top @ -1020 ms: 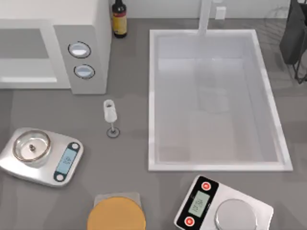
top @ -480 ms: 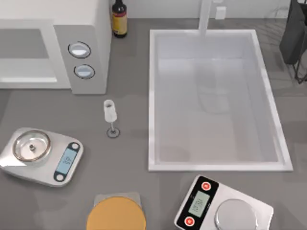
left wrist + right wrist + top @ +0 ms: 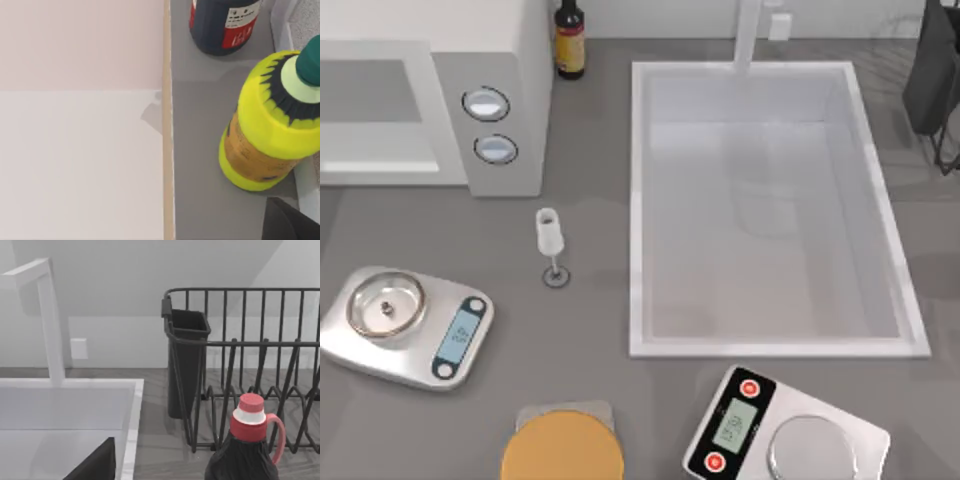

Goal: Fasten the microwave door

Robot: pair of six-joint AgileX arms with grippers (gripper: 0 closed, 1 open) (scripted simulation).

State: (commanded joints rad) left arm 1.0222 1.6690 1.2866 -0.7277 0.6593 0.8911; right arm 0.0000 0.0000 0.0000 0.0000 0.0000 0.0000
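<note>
You have the microwave (image 3: 430,95) at the far left of the table in the top view, its control strip with two round dials (image 3: 486,104) facing you. The microwave door (image 3: 375,115), with its grey window, lies just left of that strip; whether it is fully latched you cannot tell. A dark sauce bottle (image 3: 569,40) stands just beside the microwave's right rear corner. In front of the microwave a small white wine glass (image 3: 550,240) stands upright, and nearer you a silver kitchen scale (image 3: 405,327) carries a round bowl. The white sink (image 3: 770,340) fills the table's right half.

Your left wrist view looks down past a pale flat surface to a yellow bottle (image 3: 272,125). Your right wrist view faces a black dish rack (image 3: 250,365). You cannot tell how either gripper's fingers stand.
</note>
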